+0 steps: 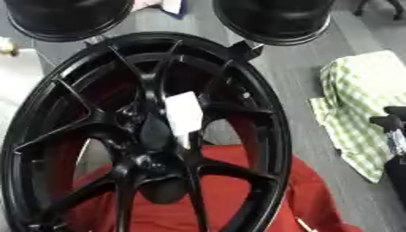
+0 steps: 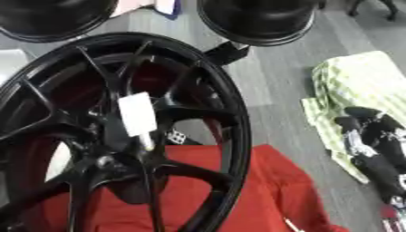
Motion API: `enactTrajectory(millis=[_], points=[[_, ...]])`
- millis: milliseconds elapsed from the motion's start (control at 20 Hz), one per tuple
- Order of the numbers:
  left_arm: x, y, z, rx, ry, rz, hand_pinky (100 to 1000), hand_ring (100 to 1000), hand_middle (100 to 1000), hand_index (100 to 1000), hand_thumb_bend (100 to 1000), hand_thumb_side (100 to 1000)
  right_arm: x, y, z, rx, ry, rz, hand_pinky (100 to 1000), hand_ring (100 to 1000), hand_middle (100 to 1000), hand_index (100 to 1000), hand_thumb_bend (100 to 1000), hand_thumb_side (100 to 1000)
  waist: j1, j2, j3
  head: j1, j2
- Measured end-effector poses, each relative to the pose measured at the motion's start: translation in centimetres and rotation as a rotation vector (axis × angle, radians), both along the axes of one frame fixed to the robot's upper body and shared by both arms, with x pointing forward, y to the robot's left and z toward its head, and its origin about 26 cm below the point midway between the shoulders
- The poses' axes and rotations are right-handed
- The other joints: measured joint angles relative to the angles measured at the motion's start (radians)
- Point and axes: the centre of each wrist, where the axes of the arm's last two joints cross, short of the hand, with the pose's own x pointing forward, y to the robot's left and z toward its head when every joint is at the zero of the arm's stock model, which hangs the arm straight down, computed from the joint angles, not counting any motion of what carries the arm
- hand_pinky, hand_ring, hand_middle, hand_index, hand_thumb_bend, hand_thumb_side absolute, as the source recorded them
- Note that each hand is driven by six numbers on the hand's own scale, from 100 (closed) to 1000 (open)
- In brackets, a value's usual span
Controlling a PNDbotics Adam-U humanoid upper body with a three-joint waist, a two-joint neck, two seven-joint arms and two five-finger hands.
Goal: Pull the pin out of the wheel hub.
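Observation:
A large black spoked wheel (image 1: 262, 136) stands tilted across the left and middle of both views, with its hub (image 1: 155, 131) near the centre. A white flat rectangular piece (image 2: 136, 113) sticks out at the hub, and a thin pale stem (image 2: 147, 143) runs down from it into the hub; this looks like the pin. My right hand (image 2: 371, 145) is black and rests at the right edge with its fingers relaxed and pointing left. It holds nothing and is well away from the wheel. My left hand shows in no view.
Two more black rims (image 2: 258, 20) (image 1: 67, 18) lie at the back. A red cloth (image 2: 262, 190) lies under the wheel. A green-and-white checked cloth (image 1: 361, 104) is spread on the grey surface (image 2: 277, 95) at the right, under my right hand.

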Motion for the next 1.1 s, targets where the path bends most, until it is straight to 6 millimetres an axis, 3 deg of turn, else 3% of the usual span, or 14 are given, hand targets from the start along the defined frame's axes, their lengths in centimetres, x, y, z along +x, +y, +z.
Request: enactTrajectory(millis=[350,650,750,850,900,950,1000,1100], points=[[0.7,2.7,-5.1,0.032,0.085,0.151,678,520,334,429,100,160,0.2,0.2,0.1,0.016,-0.009,0.006,893,716,536,697,100,275,-0.010,0.000,0.000,0.003,-0.009],[1.0,3.6,-9.8,0.041,0.161,0.210,718,577,438,533,100,127,0.4,0.4,0.2,0.027,-0.019,0.010,893,716,536,697,100,277,-0.016,0.005,-0.009,0.010,-0.022],[1.0,3.8,-11.0,0.050,0.183,0.228,742,614,503,605,100,122,0.4,0.4,0.2,0.029,-0.021,0.012,893,716,536,697,100,277,-0.018,0.009,-0.010,0.012,-0.026],[1.1,4.0,-12.3,0.055,0.207,0.251,781,681,608,714,100,247,0.4,0.4,0.2,0.032,-0.021,0.013,893,716,536,697,100,277,-0.021,0.009,-0.016,0.014,-0.027],[1.1,4.1,-12.9,0.053,0.218,0.261,821,761,737,829,100,432,0.4,0.5,0.2,0.032,-0.022,0.013,893,716,536,697,100,277,-0.022,0.010,-0.017,0.014,-0.027],[1.1,4.3,-13.4,0.051,0.228,0.271,859,838,838,900,142,556,0.4,0.5,0.2,0.034,-0.023,0.014,894,716,536,697,100,275,-0.022,0.011,-0.017,0.015,-0.027],[1.1,4.4,-13.8,0.051,0.237,0.279,871,864,871,922,235,679,0.4,0.5,0.1,0.036,-0.023,0.015,894,716,536,697,100,278,-0.022,0.011,-0.018,0.015,-0.027],[1.1,4.6,-14.2,0.052,0.250,0.287,882,882,896,946,352,829,0.4,0.5,0.1,0.039,-0.024,0.016,894,716,536,697,100,279,-0.022,0.012,-0.020,0.016,-0.027]])
